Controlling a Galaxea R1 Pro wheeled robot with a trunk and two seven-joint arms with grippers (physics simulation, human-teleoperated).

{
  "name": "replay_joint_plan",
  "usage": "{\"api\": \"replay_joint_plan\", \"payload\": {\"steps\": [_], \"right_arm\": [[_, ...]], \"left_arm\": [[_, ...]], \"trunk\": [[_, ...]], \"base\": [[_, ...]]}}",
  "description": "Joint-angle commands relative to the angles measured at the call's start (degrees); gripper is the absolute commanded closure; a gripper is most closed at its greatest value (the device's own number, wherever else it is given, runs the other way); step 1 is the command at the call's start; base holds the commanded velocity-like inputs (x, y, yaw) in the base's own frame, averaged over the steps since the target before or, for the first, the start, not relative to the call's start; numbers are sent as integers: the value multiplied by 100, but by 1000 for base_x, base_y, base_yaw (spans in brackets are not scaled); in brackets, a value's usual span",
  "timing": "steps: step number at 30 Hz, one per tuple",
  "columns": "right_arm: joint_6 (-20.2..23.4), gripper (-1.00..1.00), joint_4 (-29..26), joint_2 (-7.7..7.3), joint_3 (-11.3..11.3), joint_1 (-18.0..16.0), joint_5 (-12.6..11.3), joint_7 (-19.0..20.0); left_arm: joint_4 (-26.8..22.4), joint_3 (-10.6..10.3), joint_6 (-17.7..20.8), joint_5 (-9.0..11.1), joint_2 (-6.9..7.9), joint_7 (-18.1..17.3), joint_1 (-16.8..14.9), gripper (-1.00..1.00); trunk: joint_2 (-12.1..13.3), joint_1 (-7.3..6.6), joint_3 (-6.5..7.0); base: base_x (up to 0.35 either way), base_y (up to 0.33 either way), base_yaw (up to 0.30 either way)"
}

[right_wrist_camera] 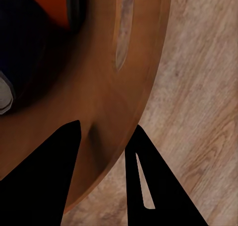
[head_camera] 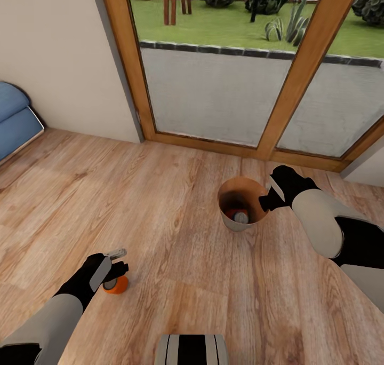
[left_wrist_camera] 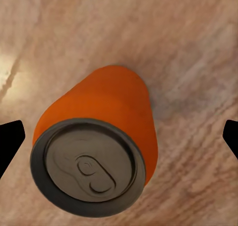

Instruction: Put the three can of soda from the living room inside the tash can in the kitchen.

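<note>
An orange can of soda [head_camera: 116, 285] [left_wrist_camera: 99, 132] stands upright on the wood-plank floor, silvery top up. My left gripper [head_camera: 118, 263] [left_wrist_camera: 119, 139] hangs just above it, open, with one finger on each side and a gap to both. The copper-brown tash can [head_camera: 234, 194] [right_wrist_camera: 144, 62] hangs above the floor near the glass doors. My right gripper [head_camera: 265, 200] [right_wrist_camera: 105, 129] is shut on its rim, one finger inside the wall and one outside. Inside lie another orange can [head_camera: 232, 214] [right_wrist_camera: 62, 8] and the dark blue can [head_camera: 241, 217] [right_wrist_camera: 25, 57].
Wood-framed glass doors [head_camera: 298, 77] run along the far side, just beyond the bin. A blue sofa [head_camera: 13, 119] sits at the far left against a beige wall [head_camera: 58, 55]. A wall corner [head_camera: 368, 167] juts in at the right. My base [head_camera: 192, 349] shows at the bottom.
</note>
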Motion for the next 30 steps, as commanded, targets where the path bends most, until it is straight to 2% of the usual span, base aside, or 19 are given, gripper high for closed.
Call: {"api": "replay_joint_plan", "payload": {"steps": [1,12,17,30], "right_arm": [[1,100,-2,0,-25,-2,-61,11],[1,100,-2,15,-25,3,-61,4],[1,100,0,13,-25,3,-61,3],[1,100,6,6,-25,9,-61,2]], "left_arm": [[0,0,-1,0,0,0,0,-100],[5,0,1,1,0,-1,0,-100],[5,0,7,5,0,-14,0,-100],[1,0,8,5,0,-29,0,-100]], "trunk": [[0,-1,1],[0,-1,1],[-7,12,-110],[-7,12,-110]], "base": [[0,0,0],[0,0,0],[0,0,0],[0,0,0]]}}
